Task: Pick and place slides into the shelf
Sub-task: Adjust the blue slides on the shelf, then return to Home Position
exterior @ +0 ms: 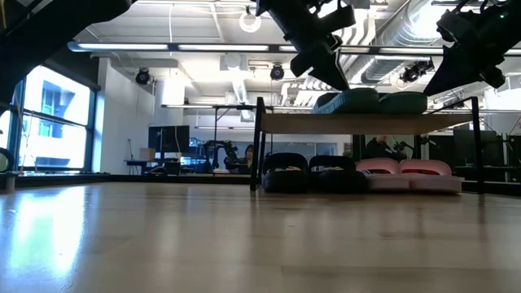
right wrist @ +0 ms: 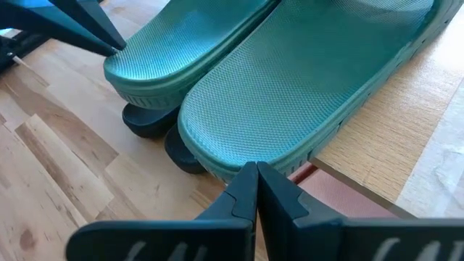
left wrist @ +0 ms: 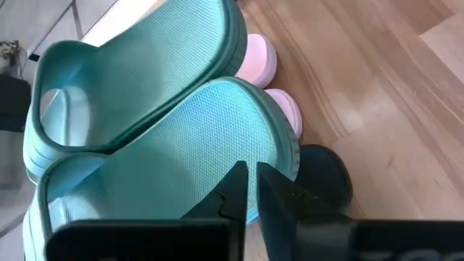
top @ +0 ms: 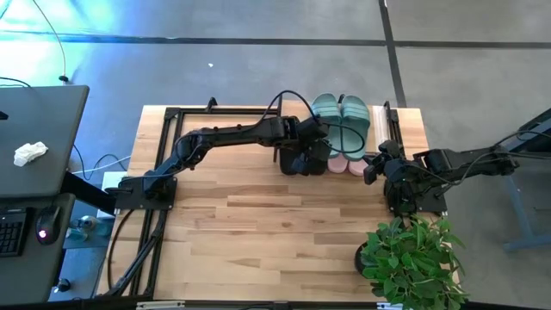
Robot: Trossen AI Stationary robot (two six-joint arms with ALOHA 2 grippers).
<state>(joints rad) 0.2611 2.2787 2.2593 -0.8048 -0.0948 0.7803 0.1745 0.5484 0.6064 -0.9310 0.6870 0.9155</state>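
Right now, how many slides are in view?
6: the green pair on the shelf top; beneath it, the black pair and the pink pair side by side.

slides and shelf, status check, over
Left gripper over shelf top board, right gripper beside it, both shut, empty. Sage-green slides on top; black and pink pairs underneath. Nothing blocking.

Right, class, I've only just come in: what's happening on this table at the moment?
A two-armed robot is tidying slides onto a small shelf at the far side of the table. The green pair lies on the top board; the black pair and the pink pair sit on the lower level. The left pincer is over the near edge of one green slide, nearly shut and holding nothing. The right pincer is shut and empty, at the shelf's right end. All six slides appear shelved.
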